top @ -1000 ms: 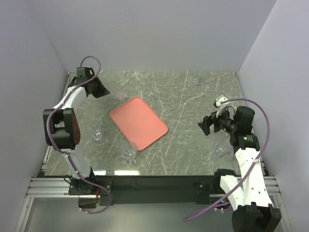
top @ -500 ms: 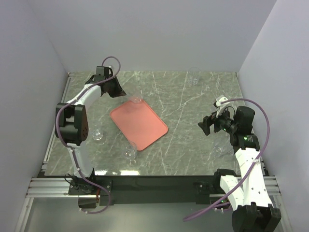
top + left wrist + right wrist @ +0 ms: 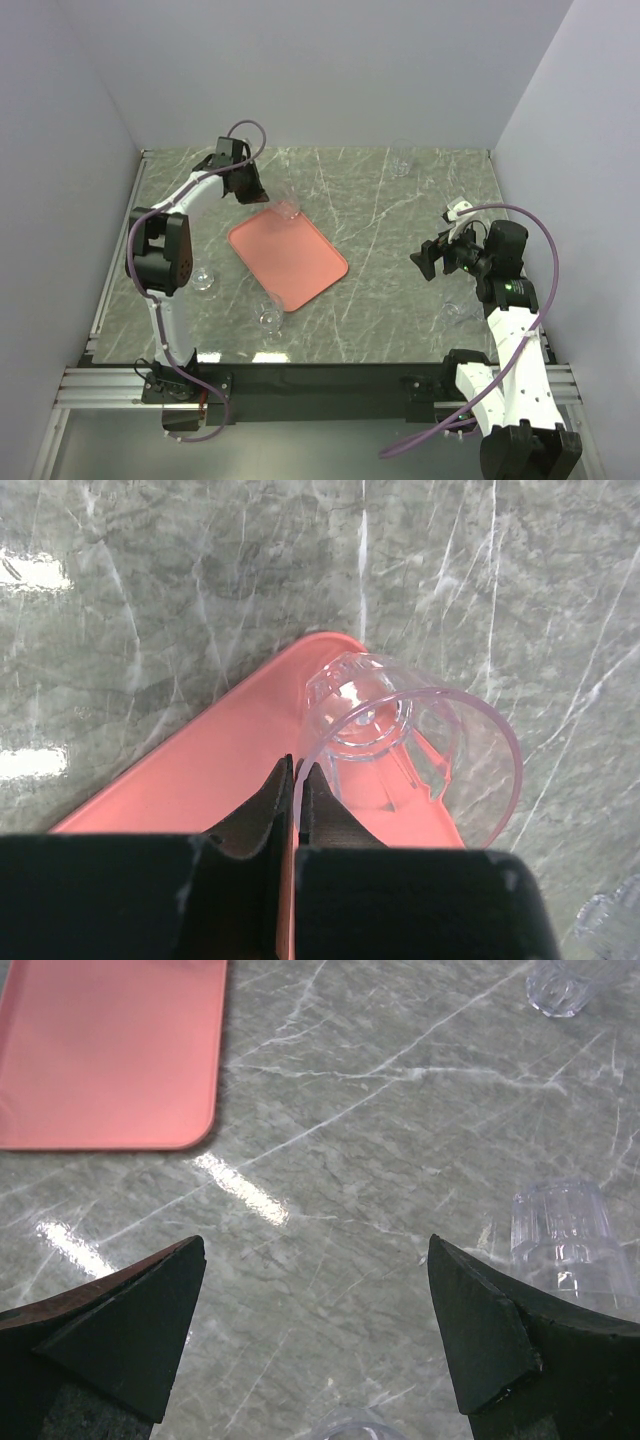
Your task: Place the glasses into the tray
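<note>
The held glass now hangs tilted over the far corner of the pink tray; a second ago it was out over the bare worktop, off to the tray's left. The left end effector is pinching its rim, one finger inside the wall and one outside. I cannot tell whether its base touches the tray. The left arm has swung in from the far left corner to carry it there. The tray lies where it did. A second glass stands left of the tray and a third glass sits just off its near corner, both unmoved. The right end effector is spread wide over the worktop, holding nothing, in the same spot as before, with a fourth glass just beside one finger
</note>
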Available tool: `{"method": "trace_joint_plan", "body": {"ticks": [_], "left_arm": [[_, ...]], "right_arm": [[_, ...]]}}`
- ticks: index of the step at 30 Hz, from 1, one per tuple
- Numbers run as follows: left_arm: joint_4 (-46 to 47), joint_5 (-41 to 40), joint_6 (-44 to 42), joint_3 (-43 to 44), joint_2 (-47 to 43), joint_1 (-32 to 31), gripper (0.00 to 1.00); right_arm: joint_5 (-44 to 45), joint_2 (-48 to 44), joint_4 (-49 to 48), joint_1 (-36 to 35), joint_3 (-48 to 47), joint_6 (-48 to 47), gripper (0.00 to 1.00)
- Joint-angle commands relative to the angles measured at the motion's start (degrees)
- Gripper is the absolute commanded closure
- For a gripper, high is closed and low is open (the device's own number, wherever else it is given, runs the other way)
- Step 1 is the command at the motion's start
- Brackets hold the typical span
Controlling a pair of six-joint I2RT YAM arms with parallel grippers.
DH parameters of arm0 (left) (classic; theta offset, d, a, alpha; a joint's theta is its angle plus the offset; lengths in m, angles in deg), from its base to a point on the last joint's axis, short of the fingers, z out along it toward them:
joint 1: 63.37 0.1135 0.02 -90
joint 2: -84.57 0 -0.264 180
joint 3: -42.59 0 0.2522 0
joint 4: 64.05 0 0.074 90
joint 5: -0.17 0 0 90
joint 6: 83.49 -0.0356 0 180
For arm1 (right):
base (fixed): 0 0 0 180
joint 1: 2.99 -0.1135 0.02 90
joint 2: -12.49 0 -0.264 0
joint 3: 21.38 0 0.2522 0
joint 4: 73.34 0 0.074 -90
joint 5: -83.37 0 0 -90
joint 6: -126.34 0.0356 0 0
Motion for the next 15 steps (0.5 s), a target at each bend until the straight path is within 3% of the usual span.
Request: {"method": "trace_joint_plan", "body": {"ticks": [1, 15], "left_arm": [[-0.4, -2.3, -2.0, 3.7, -0.1, -0.9, 0.99], [-3.8, -7.6, -5.4, 5.5, 0.1, -2.3, 0.98]], "right_arm": [[-0.5, -0.9, -0.4, 0.6, 0.0, -0.5, 0.02], [-0.4, -0.8, -0.4, 0.7, 0.1, -0.4, 0.02]]}}
